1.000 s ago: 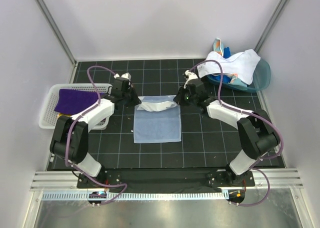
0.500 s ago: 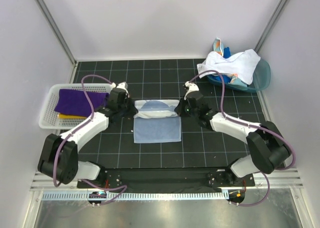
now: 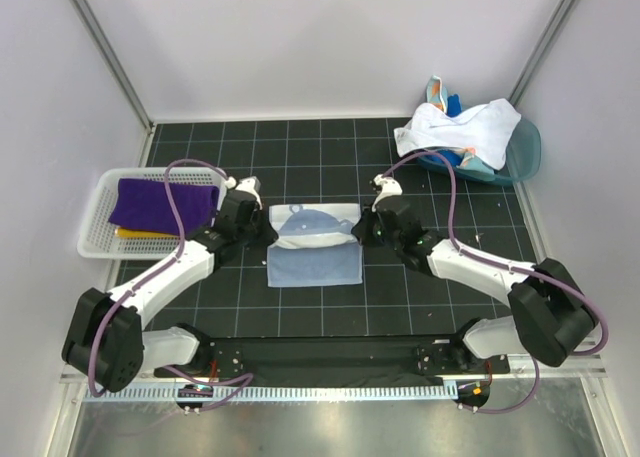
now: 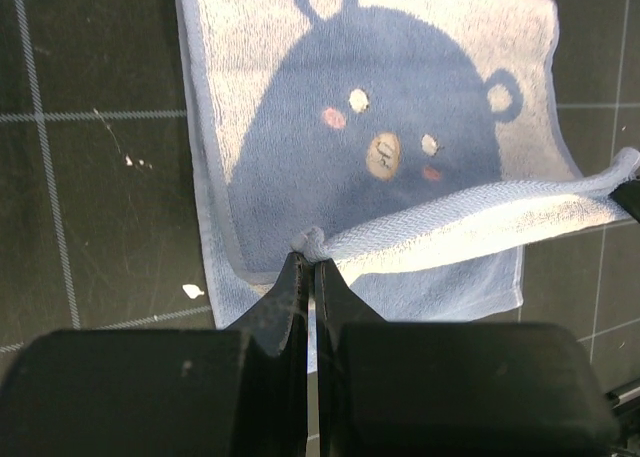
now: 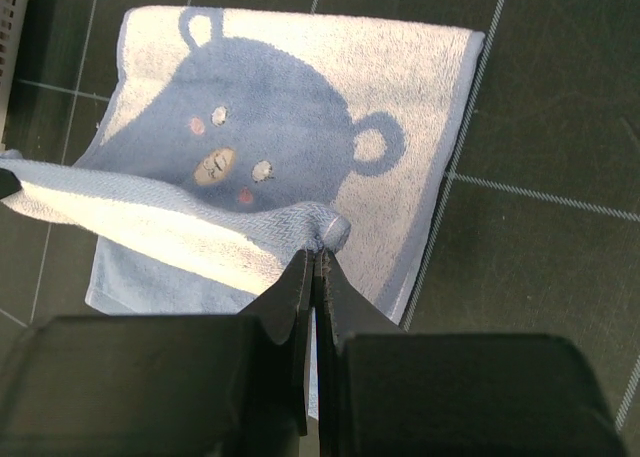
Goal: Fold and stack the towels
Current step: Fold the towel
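Pale blue bear towel (image 3: 315,267) was laid flat mid-table on the black grid mat (image 3: 330,157). One edge was held up, pinched at its corners by left gripper (image 4: 308,265) and right gripper (image 5: 318,260), both clamped tight.

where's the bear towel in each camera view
Top external: the bear towel lies near the centre of the picture.
Left wrist: the towel fills the upper middle, its lifted edge pinched by the left gripper.
Right wrist: the towel fills the upper left and centre, its lifted edge pinched by the right gripper.
Shared landmark: the blue bear print, visible in all three views.
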Robot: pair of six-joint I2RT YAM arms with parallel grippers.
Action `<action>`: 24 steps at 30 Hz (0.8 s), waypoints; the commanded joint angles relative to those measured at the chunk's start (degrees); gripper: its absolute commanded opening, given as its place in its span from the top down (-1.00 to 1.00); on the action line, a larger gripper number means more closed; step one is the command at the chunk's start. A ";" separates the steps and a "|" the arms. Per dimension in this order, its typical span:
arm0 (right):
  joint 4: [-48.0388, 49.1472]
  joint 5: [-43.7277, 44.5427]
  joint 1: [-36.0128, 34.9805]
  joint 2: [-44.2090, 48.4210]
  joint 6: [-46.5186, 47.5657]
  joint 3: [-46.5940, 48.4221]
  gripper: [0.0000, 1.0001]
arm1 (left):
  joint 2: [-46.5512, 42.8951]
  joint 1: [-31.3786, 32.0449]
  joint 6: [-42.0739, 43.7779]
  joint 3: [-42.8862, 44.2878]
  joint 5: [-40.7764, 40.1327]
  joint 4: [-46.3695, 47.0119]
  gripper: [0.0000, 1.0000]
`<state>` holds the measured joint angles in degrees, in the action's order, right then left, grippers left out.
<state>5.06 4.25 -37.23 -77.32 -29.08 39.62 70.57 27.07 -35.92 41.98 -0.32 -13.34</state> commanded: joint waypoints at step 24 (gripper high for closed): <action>1.18 3.04 -3.55 8.32 -3.53 -6.40 0.98 | -4.56 3.87 -1.87 -3.74 -5.39 -2.47 1.00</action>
<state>5.04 5.28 -40.36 -71.44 -31.94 33.30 68.79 30.65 -37.34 37.95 -3.49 -15.25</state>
